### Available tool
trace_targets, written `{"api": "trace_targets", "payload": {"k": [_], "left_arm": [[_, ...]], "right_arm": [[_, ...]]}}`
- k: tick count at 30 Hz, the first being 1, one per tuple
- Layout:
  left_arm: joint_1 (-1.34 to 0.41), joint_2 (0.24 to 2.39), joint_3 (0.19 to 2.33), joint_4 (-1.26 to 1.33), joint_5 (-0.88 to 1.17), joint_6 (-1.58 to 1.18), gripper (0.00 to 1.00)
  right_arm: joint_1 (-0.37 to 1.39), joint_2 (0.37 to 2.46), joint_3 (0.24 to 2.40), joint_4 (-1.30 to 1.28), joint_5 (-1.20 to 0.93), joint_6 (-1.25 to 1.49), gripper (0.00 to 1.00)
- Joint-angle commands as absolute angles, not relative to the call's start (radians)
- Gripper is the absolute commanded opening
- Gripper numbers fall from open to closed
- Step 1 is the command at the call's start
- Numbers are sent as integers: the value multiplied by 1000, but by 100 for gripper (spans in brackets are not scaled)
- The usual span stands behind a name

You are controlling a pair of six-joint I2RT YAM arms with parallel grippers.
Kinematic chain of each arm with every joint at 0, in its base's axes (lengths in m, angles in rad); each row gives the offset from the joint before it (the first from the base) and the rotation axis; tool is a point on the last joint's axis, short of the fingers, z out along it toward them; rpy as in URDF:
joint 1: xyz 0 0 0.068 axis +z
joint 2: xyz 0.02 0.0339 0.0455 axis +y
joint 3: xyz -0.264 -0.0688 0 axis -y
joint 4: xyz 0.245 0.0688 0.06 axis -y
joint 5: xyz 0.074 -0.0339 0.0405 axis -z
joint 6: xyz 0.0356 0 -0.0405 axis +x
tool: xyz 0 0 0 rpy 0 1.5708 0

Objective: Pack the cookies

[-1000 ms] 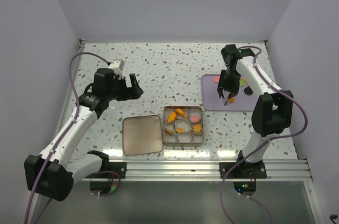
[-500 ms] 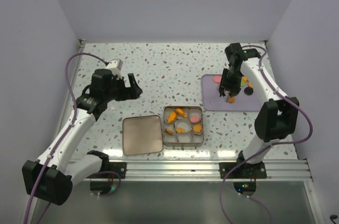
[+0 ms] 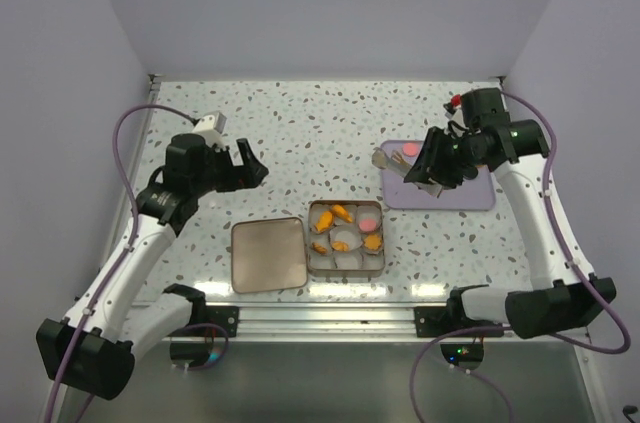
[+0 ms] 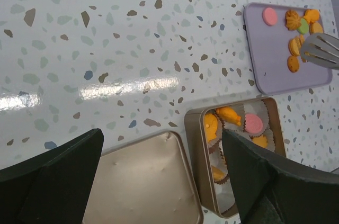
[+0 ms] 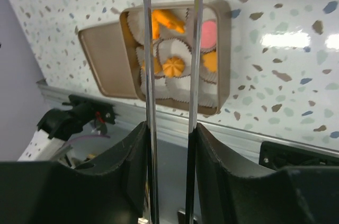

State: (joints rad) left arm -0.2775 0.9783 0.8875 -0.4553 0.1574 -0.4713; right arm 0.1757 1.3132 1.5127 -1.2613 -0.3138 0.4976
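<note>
Several orange cookies and a pink one lie in white paper cups in the open gold tin [image 3: 312, 243], seen also in the left wrist view [image 4: 193, 150] and the right wrist view [image 5: 225, 49]. More cookies [image 4: 296, 20] lie on the purple tray [image 3: 460, 195]; the top view shows only a pink one [image 3: 410, 150]. My right gripper [image 3: 437, 168] [image 5: 169, 139] is shut on metal tongs [image 3: 392, 160] that point left over the tray's left end. I see no cookie in the tongs. My left gripper [image 3: 252, 165] [image 4: 164, 181] is open and empty, above the table left of the tin.
The tin's gold lid [image 3: 268, 254] lies flat just left of the tin, and shows in the left wrist view [image 4: 143, 181]. The metal rail [image 3: 380, 318] runs along the near edge. White walls close in the left, back and right sides.
My right arm has swung out and tipped over, so the tongs now point left instead of down at the tray. The orange cookie seen at their tip no longer shows. My left arm shifted slightly.
</note>
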Motion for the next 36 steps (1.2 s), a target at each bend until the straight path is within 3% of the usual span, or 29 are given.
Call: {"api": "trace_targets", "payload": {"k": [1, 5, 15, 36], "left_arm": [[-279, 931, 879, -422, 179, -502, 100], [-281, 914, 867, -431, 189, -521, 100], [-281, 879, 879, -442, 216, -552, 100], [-281, 717, 799, -534, 193, -560, 100]], "right_arm": [[175, 1258, 1470, -1266, -513, 502, 36], [215, 1212, 1408, -1259, -604, 489, 36], [541, 1082, 1197, -1189, -591, 606, 36], [775, 1028, 1048, -1055, -482, 830, 33]]}}
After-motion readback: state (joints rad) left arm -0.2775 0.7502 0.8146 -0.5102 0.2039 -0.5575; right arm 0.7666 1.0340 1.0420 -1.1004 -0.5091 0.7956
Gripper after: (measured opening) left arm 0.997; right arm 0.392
